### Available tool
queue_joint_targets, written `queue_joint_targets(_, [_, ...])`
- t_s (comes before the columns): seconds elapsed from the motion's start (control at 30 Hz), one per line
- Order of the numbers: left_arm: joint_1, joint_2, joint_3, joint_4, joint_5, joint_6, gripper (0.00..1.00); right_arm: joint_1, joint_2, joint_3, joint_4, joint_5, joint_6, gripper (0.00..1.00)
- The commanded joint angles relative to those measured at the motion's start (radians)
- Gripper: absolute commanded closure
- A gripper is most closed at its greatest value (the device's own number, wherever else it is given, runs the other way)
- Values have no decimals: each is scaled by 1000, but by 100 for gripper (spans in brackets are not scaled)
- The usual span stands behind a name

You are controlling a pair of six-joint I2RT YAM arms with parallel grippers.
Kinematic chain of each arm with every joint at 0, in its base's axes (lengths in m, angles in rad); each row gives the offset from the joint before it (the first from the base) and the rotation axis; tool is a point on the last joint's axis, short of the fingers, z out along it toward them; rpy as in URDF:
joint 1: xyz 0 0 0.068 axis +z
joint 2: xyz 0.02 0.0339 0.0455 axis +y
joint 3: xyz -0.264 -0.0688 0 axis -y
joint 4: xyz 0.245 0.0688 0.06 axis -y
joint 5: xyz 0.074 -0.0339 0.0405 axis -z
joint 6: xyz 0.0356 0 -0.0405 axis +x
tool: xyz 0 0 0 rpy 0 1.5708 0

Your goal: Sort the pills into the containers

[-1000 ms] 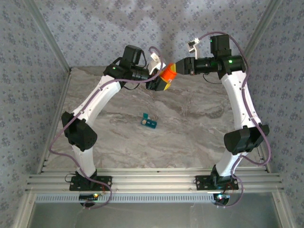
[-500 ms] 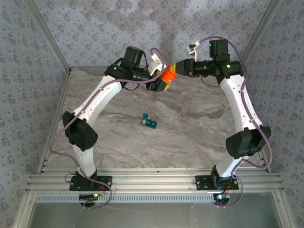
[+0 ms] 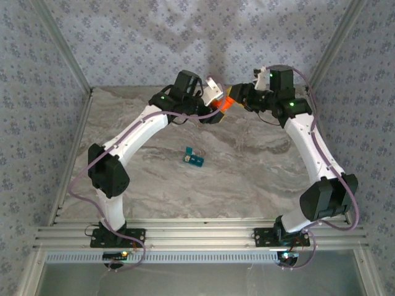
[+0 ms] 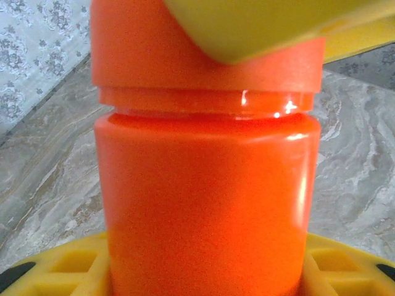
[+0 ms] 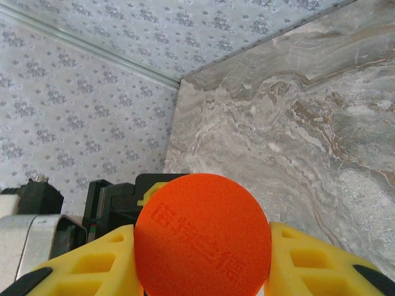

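An orange pill bottle [image 3: 224, 103] hangs in the air above the far middle of the table, held between both arms. My left gripper [image 3: 216, 111] is shut on the bottle's body [image 4: 207, 203], its yellow fingers [image 4: 62, 274] pressed to either side. My right gripper [image 3: 238, 97] is shut on the round orange cap [image 5: 202, 237], with a yellow finger [image 5: 315, 262] on each side; one of those fingers [image 4: 259, 24] overlaps the cap in the left wrist view. The teal containers [image 3: 194, 158] lie on the table's middle with one lid up. The pills are out of view.
The grey marble table [image 3: 259, 179] is walled by patterned panels [image 3: 37, 92] on the left, back and right. An aluminium rail [image 3: 197, 237] carrying both arm bases runs along the near edge. The left gripper's black body [image 5: 117, 197] sits right behind the cap.
Both arms have shifted a little right and nearer with the bottle between them. The right wrist has turned and its jaws have closed slightly on the cap. The teal containers have not moved.
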Motion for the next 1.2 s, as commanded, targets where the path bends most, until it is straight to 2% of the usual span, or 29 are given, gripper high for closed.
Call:
queue_joint_targets(0.0, [-28, -51, 26, 168, 55, 1, 100, 20, -1, -21, 11, 30, 70, 79])
queue_joint_targets(0.13, [-24, -42, 35, 156, 81, 6, 100, -5, 4, 10, 12, -3, 78, 74])
queue_joint_targets(0.23, [-10, -25, 74, 111, 122, 10, 100, -47, 3, 49, 8, -51, 75, 62])
queue_joint_targets(0.33, [5, -20, 88, 80, 144, 13, 100, -102, -14, 77, 17, -98, 80, 40])
queue_joint_targets(0.5, [37, -24, 86, 59, 209, 13, 100, -181, -54, 81, 16, -172, 64, 29])
queue_joint_targets(0.7, [76, -21, 96, 22, 318, -4, 100, -243, -33, 110, 11, -257, -57, 28])
queue_joint_targets(0.73, [81, -21, 97, 18, 329, -6, 100, -243, -25, 126, -9, -270, -134, 28])
queue_joint_targets(0.87, [98, -12, 115, -26, 380, -6, 100, -227, 4, 180, -71, -324, -315, 28])
queue_joint_targets(1.17, [108, 17, 162, -93, 466, -9, 100, -149, 108, 337, -213, -387, -456, 27])
